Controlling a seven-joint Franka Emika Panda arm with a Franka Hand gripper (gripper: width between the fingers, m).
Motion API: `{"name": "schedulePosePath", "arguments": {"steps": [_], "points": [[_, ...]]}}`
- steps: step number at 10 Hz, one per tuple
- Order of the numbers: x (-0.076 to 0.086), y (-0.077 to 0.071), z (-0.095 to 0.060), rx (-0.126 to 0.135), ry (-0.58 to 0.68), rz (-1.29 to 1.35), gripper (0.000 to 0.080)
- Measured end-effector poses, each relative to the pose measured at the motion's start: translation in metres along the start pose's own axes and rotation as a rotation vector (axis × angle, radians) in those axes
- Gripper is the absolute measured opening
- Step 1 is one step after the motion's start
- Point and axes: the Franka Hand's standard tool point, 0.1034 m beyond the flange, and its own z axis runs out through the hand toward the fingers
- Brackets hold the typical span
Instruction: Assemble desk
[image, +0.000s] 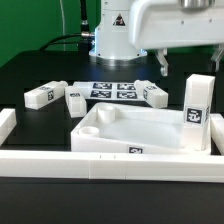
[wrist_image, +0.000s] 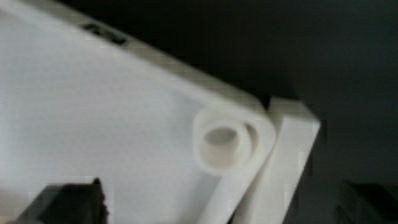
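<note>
2 dark fingertips (wrist_image: 71, 205) of the gripper (wrist_image: 214, 208) stand wide apart, fully open, with nothing held between them. In the exterior view the gripper (image: 187, 62) hangs in the air above the rear right part of the scene, clear of every part.

Below it in the wrist view lies the white plastic rectangular tray-like tabletop (wrist_image: 107, 120), smooth and matt, with 1 round corner socket (wrist_image: 222, 140) in sight. A white straight-edged piece (wrist_image: 288, 160) lies against that corner. Whether it is a leg or a bar cannot be told.

In the exterior view the tabletop (image: 140, 128) lies open side up on the black table (image: 25, 75), its long axis running roughly from that view's left to its right, slightly skewed. 1 upright leg (image: 197, 112), a white rectangular block with a black-and-white tag, stands at the tray's right end. Whether inside the rim or just beside it is unclear.

3 lying legs (image: 45, 95) rest flat behind the tray, on both sides of the marker board (image: 112, 90). Long white border bars (image: 100, 160) frame the front and sides.
</note>
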Motion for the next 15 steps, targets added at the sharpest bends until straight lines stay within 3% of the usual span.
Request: {"name": "schedulePosePath", "arguments": {"steps": [2, 3, 7, 9, 10, 13, 15], "points": [[-0.024, -0.001, 0.027, -0.014, 0.028, 0.001, 0.0649], [-0.030, 0.003, 0.031, -0.016, 0.016, -0.007, 0.0649], [-0.028, 0.004, 0.030, -0.017, 0.019, -0.017, 0.0649], [-0.036, 0.024, 0.031, -0.027, -0.014, -0.167, 0.0649], [-0.038, 0.027, 0.030, -0.027, -0.019, -0.156, 0.0649], [-0.038, 0.025, 0.032, -0.023, -0.034, -0.159, 0.0649], [-0.056, 0.022, 0.032, 0.009, -0.220, -0.087, 0.0649]]}}
